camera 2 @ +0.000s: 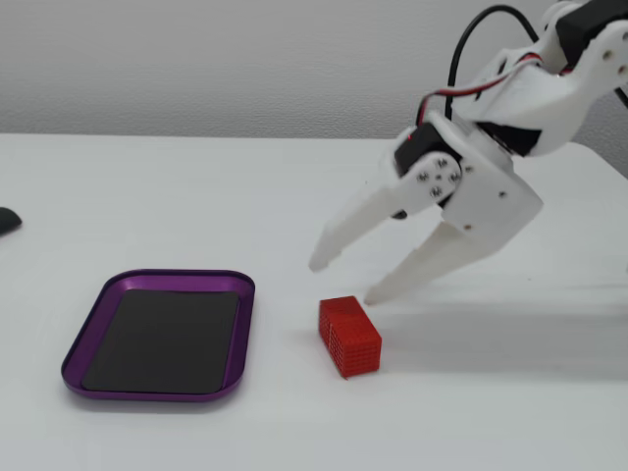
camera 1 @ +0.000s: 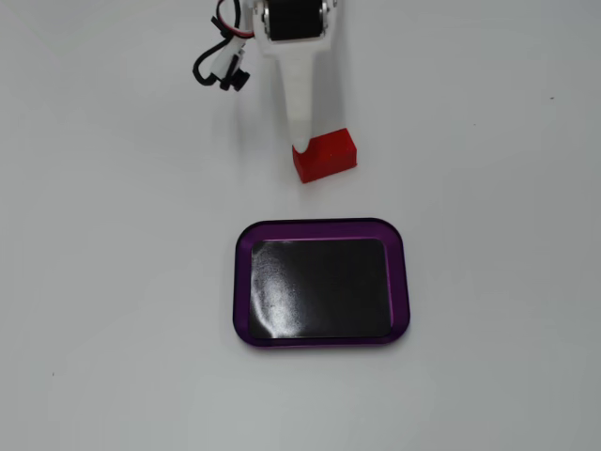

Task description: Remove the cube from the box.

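The red cube (camera 1: 326, 155) lies on the white table outside the box, beyond its far edge in a fixed view. In the side-on fixed view the cube (camera 2: 349, 337) sits just right of the box. The box (camera 1: 242, 282) is a purple-rimmed tray with a glossy black floor, and it is empty in both fixed views (camera 2: 177, 278). My white gripper (camera 2: 344, 282) is open and holds nothing. It hovers just above the cube, with its lower fingertip near the cube's far top edge. From above, the gripper (camera 1: 302, 141) reaches down to the cube's left end.
A bundle of black and red cables (camera 1: 223, 66) hangs beside the gripper's wrist. A small dark object (camera 2: 5, 221) lies at the left edge of the table. The arm (camera 2: 530, 88) comes in from the upper right.
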Controlling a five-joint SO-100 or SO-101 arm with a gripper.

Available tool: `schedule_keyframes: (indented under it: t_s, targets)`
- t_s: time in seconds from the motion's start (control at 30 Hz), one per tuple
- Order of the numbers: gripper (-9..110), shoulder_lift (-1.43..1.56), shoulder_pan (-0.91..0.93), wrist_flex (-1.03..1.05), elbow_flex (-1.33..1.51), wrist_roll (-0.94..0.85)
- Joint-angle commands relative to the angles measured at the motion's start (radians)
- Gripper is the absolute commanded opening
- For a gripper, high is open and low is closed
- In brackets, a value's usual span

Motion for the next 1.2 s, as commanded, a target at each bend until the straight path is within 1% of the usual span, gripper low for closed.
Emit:
schedule_keyframes:
  t_s: [0.0, 0.17, 0.27, 0.33, 0.47, 0.5, 0.7, 0.9, 1.17]
  targets:
    - [15, 0.103, 0.043, 0.069, -0.114, -0.003]
    - [15, 0.403, 0.072, 0.175, -0.190, 0.008]
    - [15, 0.640, 0.071, 0.187, -0.184, 0.008]
    - [15, 0.811, 0.072, 0.199, -0.141, 0.009]
    - [15, 1.126, 0.069, 0.232, 0.043, 0.009]
    - [15, 1.154, 0.072, 0.256, 0.083, 0.009]
    - [15, 1.057, 0.071, 0.288, 0.230, 0.020]
    - [15, 1.088, 0.071, 0.313, 0.350, 0.153]
    - [14, 1.091, 0.072, 0.324, 0.422, 0.149]
